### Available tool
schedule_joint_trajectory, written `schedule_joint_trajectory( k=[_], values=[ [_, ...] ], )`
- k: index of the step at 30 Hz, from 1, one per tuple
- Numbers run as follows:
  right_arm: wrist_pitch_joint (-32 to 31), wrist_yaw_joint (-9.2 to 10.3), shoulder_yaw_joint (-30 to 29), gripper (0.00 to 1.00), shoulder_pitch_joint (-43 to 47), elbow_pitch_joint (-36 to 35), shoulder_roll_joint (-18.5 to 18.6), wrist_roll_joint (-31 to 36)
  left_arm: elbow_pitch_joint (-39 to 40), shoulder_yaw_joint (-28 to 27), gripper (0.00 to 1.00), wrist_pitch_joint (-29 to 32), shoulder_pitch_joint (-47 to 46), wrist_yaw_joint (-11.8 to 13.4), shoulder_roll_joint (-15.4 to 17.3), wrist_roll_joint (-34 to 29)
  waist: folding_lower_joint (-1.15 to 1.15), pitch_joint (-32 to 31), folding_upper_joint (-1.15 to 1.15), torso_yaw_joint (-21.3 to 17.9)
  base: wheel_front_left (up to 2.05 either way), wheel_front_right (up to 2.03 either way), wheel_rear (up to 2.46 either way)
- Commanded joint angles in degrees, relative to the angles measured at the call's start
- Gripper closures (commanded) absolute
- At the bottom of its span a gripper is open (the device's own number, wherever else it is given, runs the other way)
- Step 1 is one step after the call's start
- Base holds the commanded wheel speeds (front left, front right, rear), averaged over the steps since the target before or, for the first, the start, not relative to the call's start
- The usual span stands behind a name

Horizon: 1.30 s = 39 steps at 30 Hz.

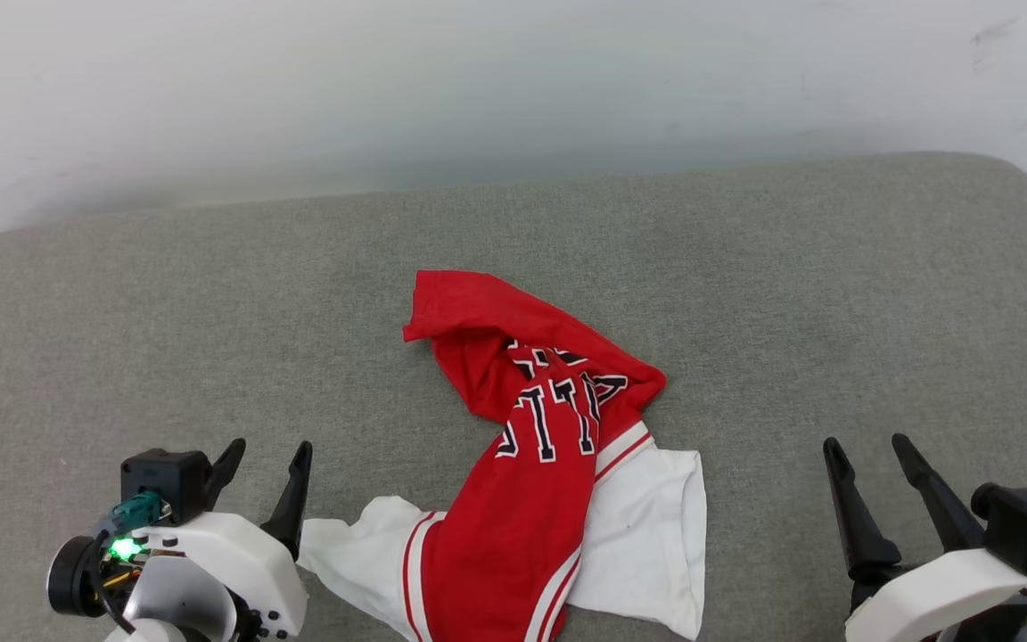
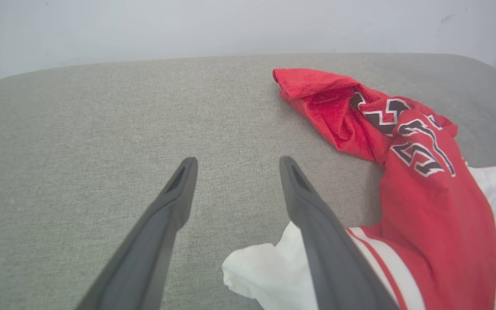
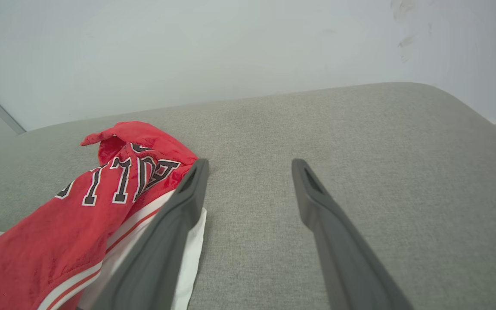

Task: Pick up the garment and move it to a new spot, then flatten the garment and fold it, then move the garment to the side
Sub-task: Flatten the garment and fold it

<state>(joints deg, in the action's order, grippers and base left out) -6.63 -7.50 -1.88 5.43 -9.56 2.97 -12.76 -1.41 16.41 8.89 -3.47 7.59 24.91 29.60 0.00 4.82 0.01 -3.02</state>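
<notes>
A: Where does the shirt (image 1: 522, 499) lie?
B: Crumpled on the grey cushion (image 1: 166, 312), near its front edge, between the two grippers. The red body is twisted into a ridge running away from the robot, with the print half folded in. Both white sleeves spread flat at the near side.
A: And the grippers?
B: Both are empty, jaws parted wide. The left gripper (image 1: 270, 446) sits low at the left with its fingers pointing away from the robot. Its inner finger is just beside the sleeve on that side; whether it touches the cloth I cannot tell. The right gripper (image 1: 863, 441) mirrors it, with a strip of bare cushion between it and the other sleeve.
A: So the pick-up, I take it, is not yet begun. How to do it well?
B: I'd take two points well apart, one per gripper, so the shirt hangs open rather than like a rope. The sleeves, or the striped trim by them, look the best hold: flat, near, easy to reach. Come down with jaws wide and tips low, and pinch a fold of cloth, not the cushion beneath.
A: Any risk?
B: Grabbing the red ridge alone would likely keep the twist in and make flattening harder. Lift both sides together, level
</notes>
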Motion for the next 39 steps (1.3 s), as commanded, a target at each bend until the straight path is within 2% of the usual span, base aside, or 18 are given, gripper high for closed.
schedule_joint_trajectory(
  k=[1, 5, 10, 15, 22, 28, 33, 39],
  values=[
    [-0.5, 0.02, 0.3, 0.00, 1.1, 0.1, -0.2, -0.7, 1.0, -0.4, 0.00, -3.0, -0.5, 0.4, -0.7, -0.7, 0.00, -0.8, -0.01, 0.0, 0.00, 0.00, 0.00],
    [-3.4, 0.02, 0.4, 0.00, 2.4, 1.0, 0.1, -1.7, 2.3, -1.0, 0.00, -9.5, -0.1, 0.9, -2.1, -2.0, 0.00, -1.9, -0.01, -0.1, 0.00, 0.00, 0.00],
    [-9.3, 0.02, 0.1, 0.00, 3.6, 1.7, 2.2, -3.1, 3.6, -1.0, 0.00, -15.6, 0.9, 1.8, -3.5, -3.8, 0.00, -2.5, -0.01, 0.6, 0.00, 0.00, 0.00],
    [-18.8, 0.01, 0.7, 0.00, 4.6, 1.8, 5.6, -4.6, 4.6, -0.8, 0.00, -17.1, 0.9, 2.8, -3.8, -4.9, 0.00, -2.2, -0.01, 2.4, 0.00, 0.00, 0.00],
    [-31.6, 0.02, 7.2, 0.00, 1.7, 2.0, 9.7, -7.5, 5.3, -0.5, 0.00, -18.4, -0.3, 3.5, -4.5, -5.4, 0.00, -0.4, -0.01, 5.8, 0.00, 0.00, 0.00],
    [-34.3, 0.02, 13.4, 0.00, -3.1, 6.5, 10.9, -9.0, 4.3, 0.4, 0.00, -19.9, -2.0, 3.0, -5.7, -5.3, 0.00, 2.3, -0.01, 8.9, 0.00, 0.00, 0.00],
    [-34.8, 0.02, 16.0, 0.00, -5.6, 12.0, 10.5, -9.9, 3.2, 0.5, 0.00, -20.6, -2.8, 2.6, -6.2, -5.0, 0.00, 3.9, -0.01, 10.1, 0.00, 0.00, 0.00],
    [-38.9, -0.08, 21.6, 0.00, -4.0, 20.6, 9.4, -12.0, 1.7, 0.5, 0.00, -21.3, -3.5, 2.2, -6.5, -4.8, 0.00, 5.0, -0.01, 10.6, 0.00, 0.00, 0.00]
  ],
)
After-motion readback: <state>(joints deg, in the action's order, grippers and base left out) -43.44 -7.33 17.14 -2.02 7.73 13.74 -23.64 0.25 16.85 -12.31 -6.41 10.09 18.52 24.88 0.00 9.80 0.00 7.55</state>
